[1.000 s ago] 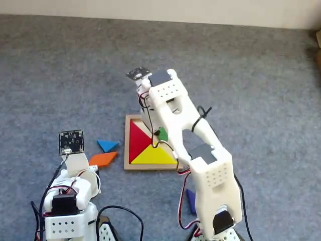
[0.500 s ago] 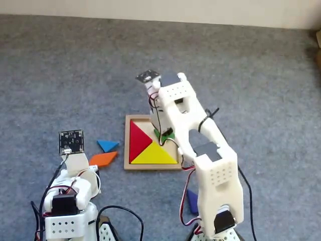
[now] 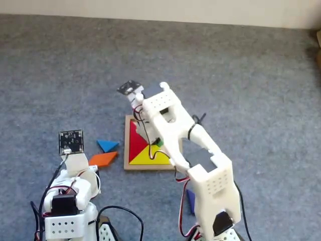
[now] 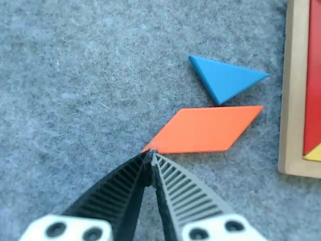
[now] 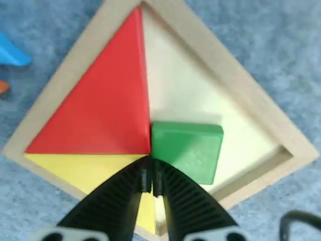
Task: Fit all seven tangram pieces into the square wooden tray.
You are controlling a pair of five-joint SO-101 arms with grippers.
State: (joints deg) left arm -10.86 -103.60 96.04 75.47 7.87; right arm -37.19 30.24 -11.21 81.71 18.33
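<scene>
Evidently the right gripper (clenched, empty) needed to nudge the green square flush against the red triangle.

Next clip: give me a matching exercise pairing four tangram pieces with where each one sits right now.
Pieces:
1 red triangle
2 green square
3 orange parallelogram
4 light blue triangle

Places:
A on the carpet, at the left end effector tips
B mid-tray, by the right end effector tips
C on the carpet, one tip at the orange piece's edge
D in the tray, long side against its rim

Pairs: 1-D, 2-B, 3-A, 4-C
</scene>
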